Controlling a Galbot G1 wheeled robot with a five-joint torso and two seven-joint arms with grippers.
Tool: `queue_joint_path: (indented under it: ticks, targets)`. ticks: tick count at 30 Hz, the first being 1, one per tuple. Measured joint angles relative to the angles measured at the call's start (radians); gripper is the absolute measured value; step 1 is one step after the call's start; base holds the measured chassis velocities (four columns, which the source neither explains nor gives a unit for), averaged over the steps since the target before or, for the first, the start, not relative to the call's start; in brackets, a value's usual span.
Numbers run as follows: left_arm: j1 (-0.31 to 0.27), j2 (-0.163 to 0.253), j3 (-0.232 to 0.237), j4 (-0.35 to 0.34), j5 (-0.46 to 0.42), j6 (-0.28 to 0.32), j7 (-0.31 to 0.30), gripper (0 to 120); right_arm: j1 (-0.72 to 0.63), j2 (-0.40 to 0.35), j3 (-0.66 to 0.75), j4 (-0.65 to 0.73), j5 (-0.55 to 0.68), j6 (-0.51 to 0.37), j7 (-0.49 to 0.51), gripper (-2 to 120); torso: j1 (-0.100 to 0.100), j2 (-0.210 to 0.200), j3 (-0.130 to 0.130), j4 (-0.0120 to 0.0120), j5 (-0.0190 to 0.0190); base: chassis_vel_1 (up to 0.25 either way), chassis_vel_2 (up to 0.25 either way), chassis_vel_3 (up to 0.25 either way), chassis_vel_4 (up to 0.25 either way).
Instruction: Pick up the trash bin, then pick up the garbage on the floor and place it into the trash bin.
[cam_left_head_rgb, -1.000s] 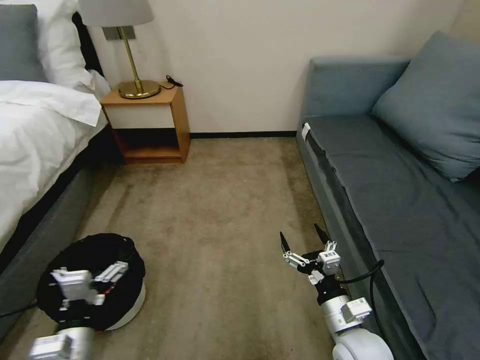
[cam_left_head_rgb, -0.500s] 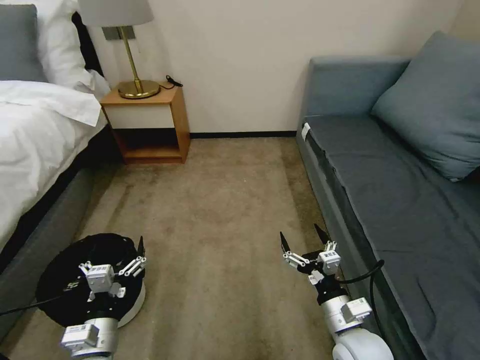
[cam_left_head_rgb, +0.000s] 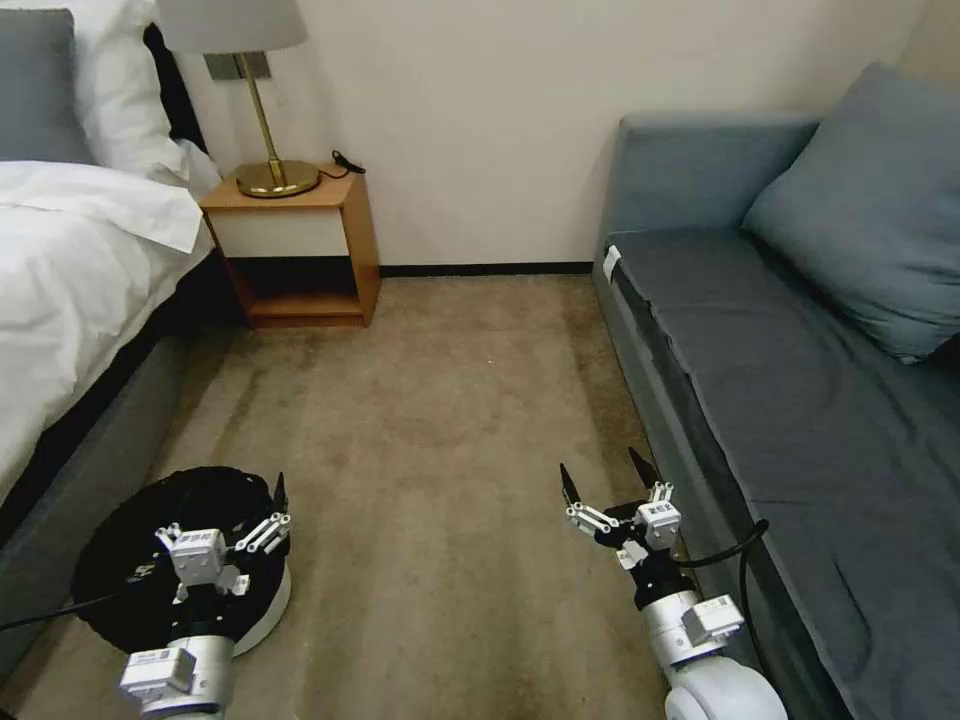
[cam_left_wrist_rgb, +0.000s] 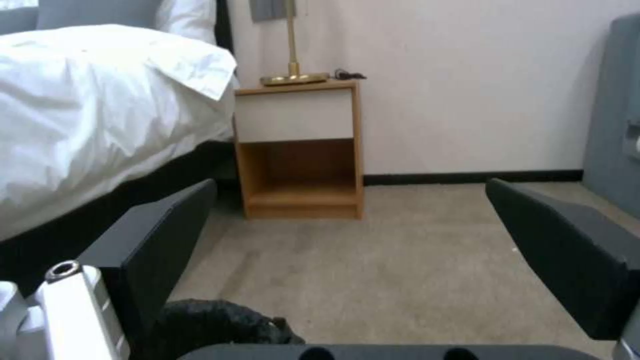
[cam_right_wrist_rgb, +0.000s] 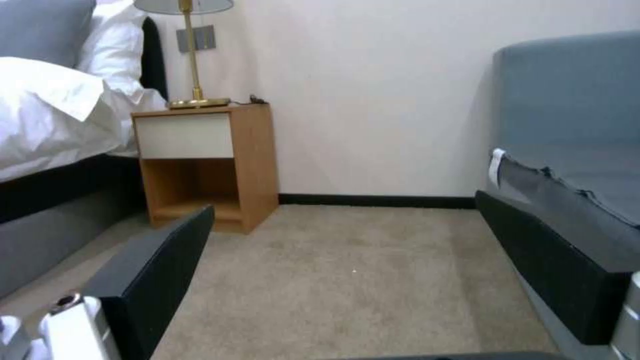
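A beige carpet (cam_left_head_rgb: 440, 420) is stretching between a bed (cam_left_head_rgb: 70, 280) with white bedding on the robot's left and a grey-blue sofa (cam_left_head_rgb: 800, 380) on its right. A wooden nightstand (cam_left_head_rgb: 295, 245) is standing against the pale back wall, with a brass lamp (cam_left_head_rgb: 262, 120) sitting on top. A matching cushion (cam_left_head_rgb: 870, 200) is leaning in the sofa's far corner.

The bin (cam_left_head_rgb: 255, 610) is sitting on the carpet at the near left, just beside the bed's dark base. It is round and low, with a white wall showing along its lower right side and a crinkled black bag (cam_left_head_rgb: 120, 560) covering its rim and inside. In the left wrist view, a bit of the black bag (cam_left_wrist_rgb: 213, 320) is showing below the gripper.

The left gripper (cam_left_head_rgb: 225, 515) is hovering over the bin's near-right part, its arm reaching forward from the bottom edge. Its jaws are spread wide and are gripping nothing; one dark fingertip (cam_left_head_rgb: 281, 492) is pointing up past the bin's right rim. The left wrist view is showing the two black fingers (cam_left_wrist_rgb: 160, 235) well apart with bare carpet between them.

The right gripper (cam_left_head_rgb: 603, 477) is hanging above the carpet close to the sofa's front edge, well apart from the bin. Its jaws are also spread and empty, the fingers (cam_right_wrist_rgb: 160, 265) in the right wrist view framing open carpet.
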Motion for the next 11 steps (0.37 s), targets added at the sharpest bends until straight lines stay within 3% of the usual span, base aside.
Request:
queue_joint_path:
  ticks: [11]
  targets:
    - [0.000, 0.000, -0.001, 0.000, -0.001, 0.001, -0.001, 100, 0.000, 0.000, 0.000, 0.000, 0.000, 0.000, 0.000, 100, 0.000, 0.000, 0.000, 0.0000, 0.0000, 0.000, 0.000, 0.000, 0.000]
